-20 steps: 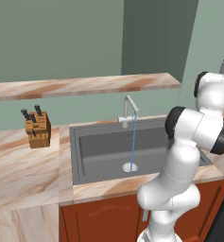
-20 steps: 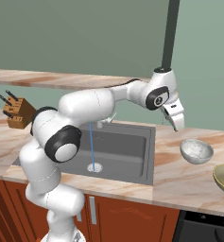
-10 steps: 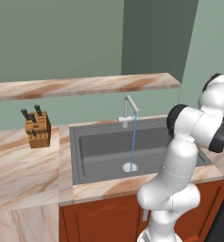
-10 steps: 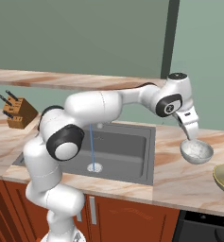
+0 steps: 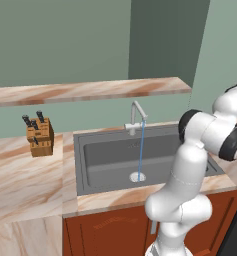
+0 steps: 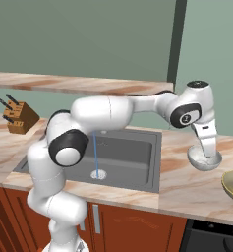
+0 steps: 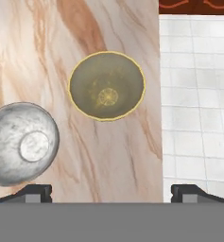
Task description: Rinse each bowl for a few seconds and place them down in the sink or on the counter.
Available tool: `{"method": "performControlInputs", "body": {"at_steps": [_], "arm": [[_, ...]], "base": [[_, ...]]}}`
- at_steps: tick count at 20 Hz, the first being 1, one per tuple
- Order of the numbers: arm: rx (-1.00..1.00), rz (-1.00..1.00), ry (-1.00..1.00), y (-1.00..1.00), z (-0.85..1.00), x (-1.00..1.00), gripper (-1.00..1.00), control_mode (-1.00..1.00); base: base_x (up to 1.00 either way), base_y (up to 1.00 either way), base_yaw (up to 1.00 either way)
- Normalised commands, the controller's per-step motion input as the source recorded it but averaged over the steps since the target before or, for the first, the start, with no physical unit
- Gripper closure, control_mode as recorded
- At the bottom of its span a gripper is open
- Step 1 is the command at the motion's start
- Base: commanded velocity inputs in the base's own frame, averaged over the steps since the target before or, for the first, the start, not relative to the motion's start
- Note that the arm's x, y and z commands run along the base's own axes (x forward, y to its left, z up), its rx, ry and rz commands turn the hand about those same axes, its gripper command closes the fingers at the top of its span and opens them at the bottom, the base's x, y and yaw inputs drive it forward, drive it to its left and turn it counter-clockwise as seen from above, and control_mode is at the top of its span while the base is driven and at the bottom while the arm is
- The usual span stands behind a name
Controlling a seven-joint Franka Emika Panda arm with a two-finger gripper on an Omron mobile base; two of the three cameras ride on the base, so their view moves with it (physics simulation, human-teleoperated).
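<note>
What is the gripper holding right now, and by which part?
Nothing yet. The gripper is open above the counter, with the grey bowl beside one fingertip and the olive-gold bowl farther ahead.

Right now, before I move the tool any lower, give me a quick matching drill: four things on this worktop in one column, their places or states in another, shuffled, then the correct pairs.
Things:
1. grey bowl
2. olive-gold bowl
3. faucet
4. knife block

Places or states:
A. running a thin stream into the sink
B. on the counter left of the sink
C. at the counter's right end, near its front edge
D. beside one fingertip, on the counter

Pairs: 1-D, 2-C, 3-A, 4-B
</note>
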Motion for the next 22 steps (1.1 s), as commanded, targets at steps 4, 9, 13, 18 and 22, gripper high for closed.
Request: {"method": "performControlInputs", "body": {"at_steps": [4, 9, 13, 18, 22], "arm": [[0.00, -0.20, 0.00, -0.37, -0.08, -0.33, -1.00, -1.00], [0.00, -0.21, -0.01, -0.36, -0.14, -0.37, -1.00, -1.00], [0.00, -0.17, 0.00, -0.14, -0.12, -0.26, -1.00, -1.00], [0.01, -0.10, 0.00, -0.19, -0.08, -0.17, -1.00, -1.00], [0.03, -0.08, 0.00, -0.15, -0.12, -0.05, -1.00, -1.00]], "base": [[0.00, 0.00, 0.00], [0.00, 0.00, 0.00], [0.00, 0.00, 0.00], [0.00, 0.00, 0.00], [0.00, 0.00, 0.00]]}}
